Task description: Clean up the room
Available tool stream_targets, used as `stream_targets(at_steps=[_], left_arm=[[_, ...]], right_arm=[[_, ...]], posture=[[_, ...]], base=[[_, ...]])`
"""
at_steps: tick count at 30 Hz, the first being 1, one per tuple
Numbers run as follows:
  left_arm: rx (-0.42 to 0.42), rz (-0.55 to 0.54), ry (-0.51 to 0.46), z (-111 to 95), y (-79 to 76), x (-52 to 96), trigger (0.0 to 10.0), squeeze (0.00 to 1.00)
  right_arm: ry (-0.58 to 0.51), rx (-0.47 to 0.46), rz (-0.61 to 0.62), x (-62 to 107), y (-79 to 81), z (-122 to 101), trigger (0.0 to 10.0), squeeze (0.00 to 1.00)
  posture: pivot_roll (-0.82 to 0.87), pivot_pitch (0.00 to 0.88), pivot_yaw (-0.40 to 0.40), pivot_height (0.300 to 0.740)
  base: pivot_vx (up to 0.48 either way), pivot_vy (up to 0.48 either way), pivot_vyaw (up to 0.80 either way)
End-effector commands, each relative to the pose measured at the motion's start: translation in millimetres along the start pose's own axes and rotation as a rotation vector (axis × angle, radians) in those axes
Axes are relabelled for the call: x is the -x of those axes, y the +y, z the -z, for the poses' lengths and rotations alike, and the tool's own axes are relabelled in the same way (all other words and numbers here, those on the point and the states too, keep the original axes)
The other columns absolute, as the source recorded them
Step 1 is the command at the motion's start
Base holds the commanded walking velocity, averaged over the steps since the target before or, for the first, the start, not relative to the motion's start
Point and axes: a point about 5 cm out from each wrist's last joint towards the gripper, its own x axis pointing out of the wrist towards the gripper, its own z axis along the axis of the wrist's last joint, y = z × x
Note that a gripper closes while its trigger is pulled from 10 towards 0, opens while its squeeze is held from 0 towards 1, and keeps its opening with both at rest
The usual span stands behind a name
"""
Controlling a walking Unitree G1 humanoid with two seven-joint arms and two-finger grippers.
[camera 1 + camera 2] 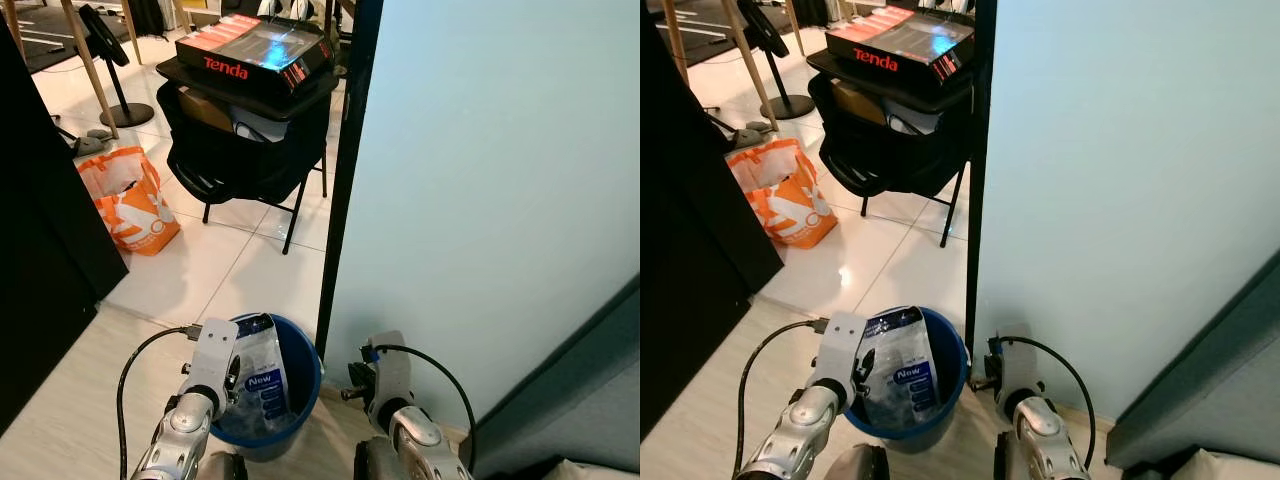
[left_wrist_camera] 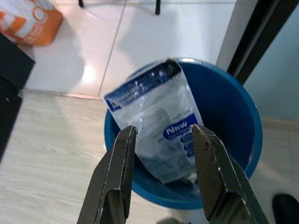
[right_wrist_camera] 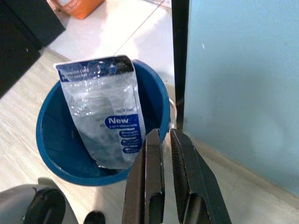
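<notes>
Plastic pouch [image 2: 154, 126] stands tilted inside blue bin [image 2: 233, 140]. Left gripper [image 2: 161, 140] above it, fingers spread, released. Right gripper [image 3: 166, 140] clenched, empty. Pouch likely light, crinkly, slippery; grip top edge.

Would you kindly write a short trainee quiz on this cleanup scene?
1. True or false: the plastic pouch stands inside the blue bin.
2. Which hand has its fingers spread apart? A) the left hand B) the right hand
3. Fill in: the red word on the black box atop the folding chair reads ____.

Key: 1 true; 2 A; 3 Tenda.
</notes>
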Motion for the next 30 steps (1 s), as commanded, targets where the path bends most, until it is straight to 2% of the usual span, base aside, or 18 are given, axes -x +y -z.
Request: stream_targets(at_steps=[1,14,20,28,30], left_arm=[[0.031,-0.007,0.019,5.7,-2.1,2.8,10.0,0.0],[0.015,0.005,0.005,4.4,-7.4,8.8,10.0,0.0],[0.007,0.006,0.011,5.7,-6.9,10.8,10.0,0.0],[-0.011,0.017,0.0,3.2,-6.7,10.8,10.0,0.0],[-0.029,0.025,-0.005,1.7,-7.4,11.1,10.0,0.0]], right_arm=[[0.023,-0.015,0.012,2.3,0.1,7.3,10.0,0.0],[0.021,0.006,0.003,1.1,0.1,5.3,10.0,0.0],[0.025,0.024,-0.007,1.0,2.6,5.5,10.0,0.0],[0.02,0.018,-0.011,2.0,4.9,7.6,10.0,0.0],[0.017,-0.024,-0.043,3.3,6.6,7.8,10.0,0.0]], posture=[[-0.01,0.098,-0.018,0.656],[-0.02,0.092,-0.02,0.696],[-0.02,0.091,-0.016,0.696],[-0.02,0.09,-0.01,0.696],[-0.02,0.088,-0.008,0.701]], base=[[0.0,0.0,0.0],[0.0,0.0,0.0],[0.0,0.0,0.0],[0.0,0.0,0.0],[0.0,0.0,0.0]])
